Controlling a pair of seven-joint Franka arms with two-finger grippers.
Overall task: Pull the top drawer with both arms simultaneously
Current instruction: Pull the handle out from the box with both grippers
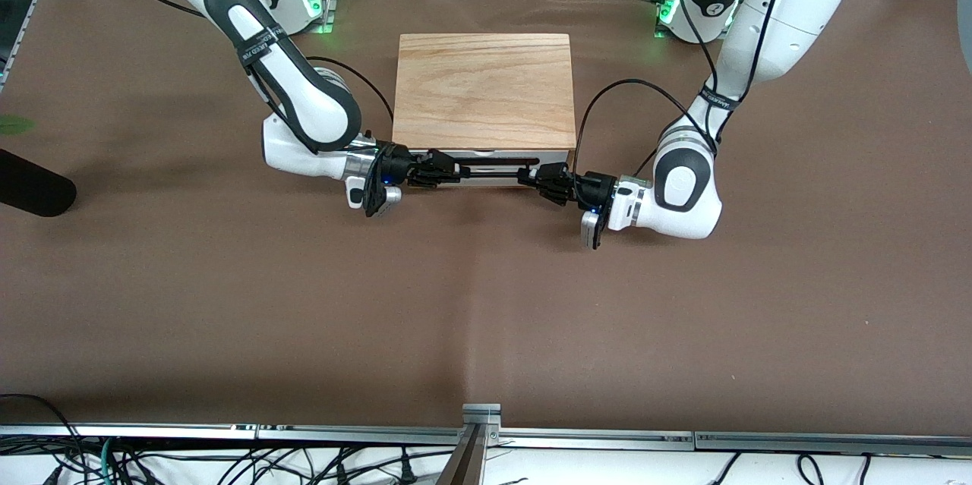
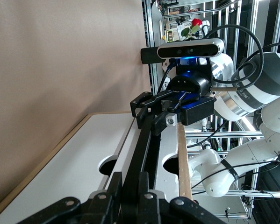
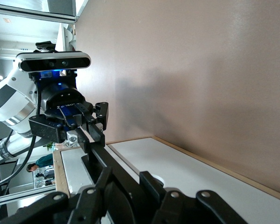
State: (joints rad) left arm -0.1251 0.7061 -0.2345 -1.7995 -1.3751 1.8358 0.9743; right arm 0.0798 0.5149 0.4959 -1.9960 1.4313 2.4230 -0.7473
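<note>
The small chest [image 1: 484,90] stands mid-table with its front toward the front camera. Below its wood top shows the white front of the top drawer [image 1: 493,155], with a thin black handle [image 1: 490,171] across it. My right gripper [image 1: 444,169] is part open around the handle's end toward the right arm, its fingers [image 3: 102,176] on either side of the bar [image 3: 95,149]. My left gripper [image 1: 544,180] is shut on the other end, fingers [image 2: 114,181] pinching the bar [image 2: 147,140]. The two grippers face each other along the handle. The drawer front [image 2: 170,147] lies flush with the chest.
The lower drawer's white front [image 3: 186,163] sits beneath the handle. Brown mat [image 1: 486,303] covers the table between the chest and its metal front edge [image 1: 481,436]. A dark object [image 1: 34,185] lies at the right arm's end of the table. Green-lit bases [image 1: 311,3] stand along the table's back edge.
</note>
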